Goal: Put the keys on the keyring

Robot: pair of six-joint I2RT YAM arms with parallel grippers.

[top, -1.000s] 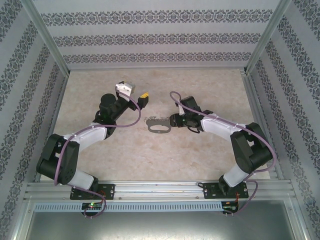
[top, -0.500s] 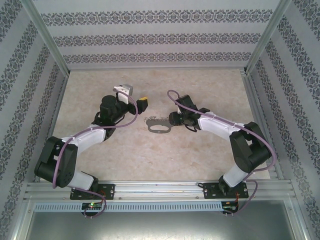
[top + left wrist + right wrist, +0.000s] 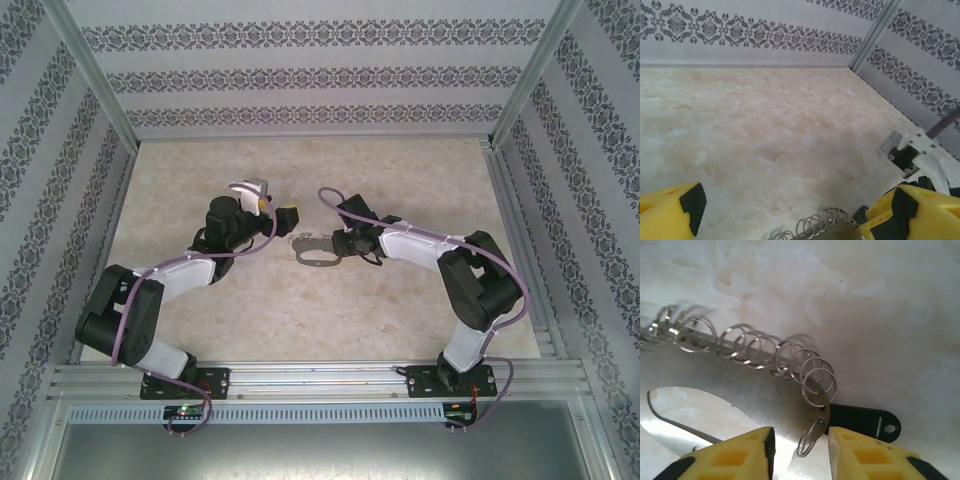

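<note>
The keyring (image 3: 318,253), a flat grey metal loop with a row of small silvery rings, lies mid-table between both arms. In the right wrist view its plate (image 3: 755,395) fills the left half, and one small end ring (image 3: 810,440) hangs in the gap of my right gripper (image 3: 801,452). The jaws stand narrowly apart and do not touch that ring. The key's black oblong head (image 3: 862,422) pokes out from under the plate beside the right finger (image 3: 875,455); its blade is hidden. My left gripper (image 3: 796,205) is wide open over the keyring's rings (image 3: 815,225).
Patterned walls (image 3: 310,75) and metal frame posts (image 3: 520,75) enclose the marble-look table (image 3: 300,165). The right arm's wrist (image 3: 920,155) is close to the left gripper's right finger (image 3: 910,215). Open floor lies behind and in front of the keyring.
My right gripper has shifted only a little at the keyring's right end and its jaws have narrowed. My left gripper has come down towards the keyring's left end, staying open.
</note>
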